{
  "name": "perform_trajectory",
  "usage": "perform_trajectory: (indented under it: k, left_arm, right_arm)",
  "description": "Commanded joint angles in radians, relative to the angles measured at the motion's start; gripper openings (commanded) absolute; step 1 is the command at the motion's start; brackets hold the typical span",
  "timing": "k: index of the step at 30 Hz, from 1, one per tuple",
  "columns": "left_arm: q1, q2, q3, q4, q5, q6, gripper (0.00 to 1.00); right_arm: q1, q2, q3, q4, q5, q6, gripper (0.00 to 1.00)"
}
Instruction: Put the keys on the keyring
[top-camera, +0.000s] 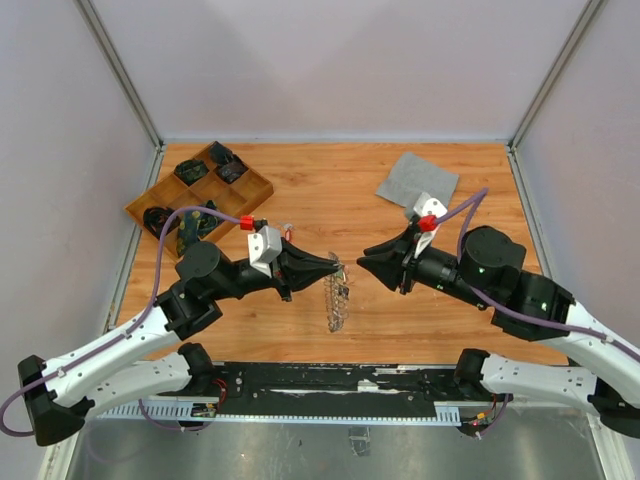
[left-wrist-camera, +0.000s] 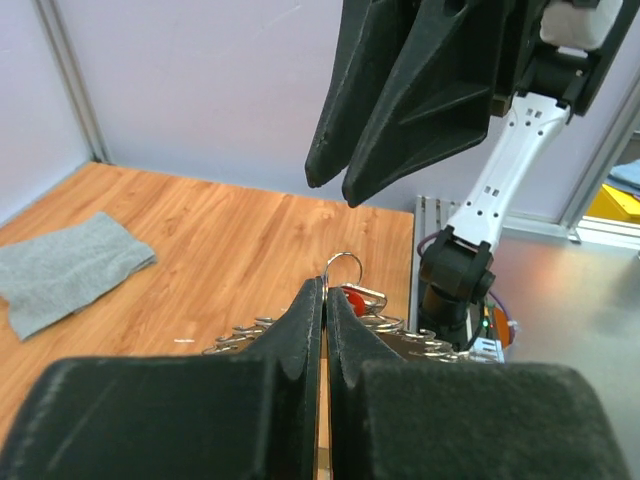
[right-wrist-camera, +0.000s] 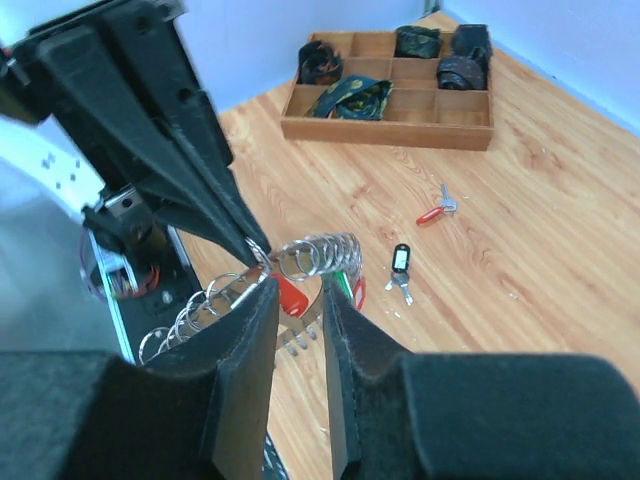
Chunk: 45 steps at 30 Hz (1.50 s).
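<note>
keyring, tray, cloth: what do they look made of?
Keyring: metal, probably steel. The thin silver loops are shiny and catch the light.
Tray: wood, matte. The walls are flat and brown, though the grain is hard to make out.
Cloth: soft grey fabric, maybe microfibre. It is matte and lies limp.

Silver keyring w/ red tag + green tag, by black left gripper. Past right gripper: red-tag key, black-tag key, white label.

A fixed camera above and behind looks down on the light-brown wooden table. Wrist cameras peer close along the left hand and right hand, facing each other; all three views share the fringed silver metal keyring between the hands.
</note>
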<state>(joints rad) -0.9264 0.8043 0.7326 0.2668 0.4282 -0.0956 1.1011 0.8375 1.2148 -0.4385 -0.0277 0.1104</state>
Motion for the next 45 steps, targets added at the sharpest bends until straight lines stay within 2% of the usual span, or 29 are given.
perform_trajectory:
  k: [1, 8, 15, 32, 45]
  left_arm:
    - [-0.006, -0.032, -0.012, 0.082, -0.069, -0.006, 0.01]
    - [-0.006, -0.035, -0.017, 0.083, -0.113, -0.001, 0.01]
    - [-0.006, -0.035, -0.012, 0.082, -0.111, 0.005, 0.0]
    - [-0.006, -0.059, -0.014, 0.075, -0.121, 0.014, 0.01]
    - [-0.006, -0.054, -0.015, 0.074, -0.125, 0.014, 0.01]
  right_arm:
    - [0.017, -0.086, -0.118, 0.269, 0.165, 0.334, 0.26]
    - [0.017, -0.075, -0.188, 0.351, 0.137, 0.489, 0.26]
    - [0.017, -0.038, -0.193, 0.356, 0.094, 0.489, 0.24]
    - [0.014, -0.002, -0.193, 0.292, 0.107, 0.503, 0.23]
    - [0.01, 0.006, -0.19, 0.29, 0.07, 0.505, 0.16]
